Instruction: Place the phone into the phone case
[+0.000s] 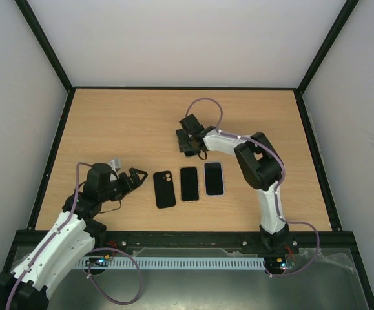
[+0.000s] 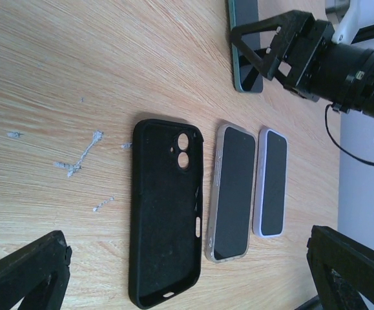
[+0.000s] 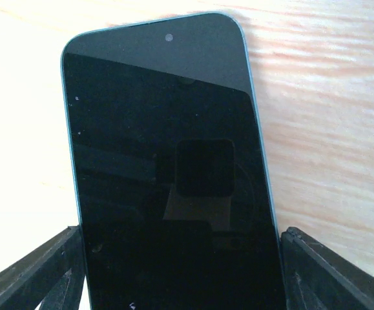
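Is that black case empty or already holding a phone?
Empty: the black case lies open side up, its bare lining and camera holes showing.

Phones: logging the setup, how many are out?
3: silver phone beside the black case, lilac phone right of that, teal phone farther back, inside the right claw. None seems hidden.
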Robot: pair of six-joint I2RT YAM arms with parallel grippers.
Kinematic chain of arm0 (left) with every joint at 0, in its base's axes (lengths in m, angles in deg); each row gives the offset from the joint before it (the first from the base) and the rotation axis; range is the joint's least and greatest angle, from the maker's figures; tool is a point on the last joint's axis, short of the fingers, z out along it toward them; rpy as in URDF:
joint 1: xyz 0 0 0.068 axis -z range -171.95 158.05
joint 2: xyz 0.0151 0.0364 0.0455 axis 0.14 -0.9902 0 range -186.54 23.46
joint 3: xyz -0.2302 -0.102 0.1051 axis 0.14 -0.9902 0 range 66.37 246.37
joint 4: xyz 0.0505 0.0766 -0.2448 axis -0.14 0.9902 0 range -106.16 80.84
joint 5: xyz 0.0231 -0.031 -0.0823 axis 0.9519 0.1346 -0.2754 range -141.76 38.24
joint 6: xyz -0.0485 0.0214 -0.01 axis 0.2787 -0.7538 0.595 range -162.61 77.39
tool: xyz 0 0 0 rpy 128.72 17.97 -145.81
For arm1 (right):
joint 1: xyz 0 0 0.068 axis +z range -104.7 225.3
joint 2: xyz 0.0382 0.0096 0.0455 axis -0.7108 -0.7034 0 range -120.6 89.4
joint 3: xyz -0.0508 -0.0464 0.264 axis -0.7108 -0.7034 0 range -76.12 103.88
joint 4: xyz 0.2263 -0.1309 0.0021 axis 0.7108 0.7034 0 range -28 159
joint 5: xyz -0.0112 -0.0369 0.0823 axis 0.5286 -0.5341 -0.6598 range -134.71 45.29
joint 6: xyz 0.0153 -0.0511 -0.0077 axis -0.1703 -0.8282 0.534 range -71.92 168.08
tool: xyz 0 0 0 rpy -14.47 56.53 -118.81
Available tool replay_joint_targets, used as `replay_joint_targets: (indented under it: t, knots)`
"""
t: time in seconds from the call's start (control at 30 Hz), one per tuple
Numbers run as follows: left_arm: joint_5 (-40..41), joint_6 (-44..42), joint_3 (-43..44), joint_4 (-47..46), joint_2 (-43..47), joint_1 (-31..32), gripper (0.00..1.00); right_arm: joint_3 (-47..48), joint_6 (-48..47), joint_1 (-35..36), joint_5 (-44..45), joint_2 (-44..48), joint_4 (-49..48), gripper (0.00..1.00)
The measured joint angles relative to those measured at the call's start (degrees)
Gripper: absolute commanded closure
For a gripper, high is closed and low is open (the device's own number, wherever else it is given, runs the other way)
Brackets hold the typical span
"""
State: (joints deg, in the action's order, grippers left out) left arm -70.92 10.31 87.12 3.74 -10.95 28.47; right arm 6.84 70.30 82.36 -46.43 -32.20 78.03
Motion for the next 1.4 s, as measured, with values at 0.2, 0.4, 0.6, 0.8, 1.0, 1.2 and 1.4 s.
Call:
replay_joint_targets:
  t: [0.2,0.4,0.6,0.8,1.0,1.2,1.4]
  knots:
    - [-0.8,1.0,-0.7,-0.9,0.4,0.0,0.01,-6.5,4.2,0.0,0.0,4.6,-0.9,0.4]
    - [-1.0,1.7,-1.0,-1.4,0.3,0.0,0.01,-12.1,7.7,0.2,-0.8,8.9,-1.4,0.42]
    - [-1.0,2.4,-1.3,-2.5,0.2,0.0,0.01,-14.6,10.3,1.0,-2.0,12.1,-1.5,0.44]
    - [-1.0,2.9,-1.9,-3.0,-0.2,0.0,0.01,-18.2,12.8,3.2,-5.4,17.6,-1.9,0.44]
    - [-1.0,2.8,-2.0,-3.8,-1.6,0.0,0.04,-20.9,16.9,7.1,-6.7,21.6,-3.0,0.44]
    - [-1.6,3.1,-2.0,-4.4,-2.2,0.0,0.11,-24.2,22.5,15.4,-7.3,24.6,-5.6,0.47]
    - [-4.1,5.0,-3.7,-7.6,-2.2,-0.1,0.25,-27.5,29.2,24.5,-6.9,25.9,-9.6,0.47]
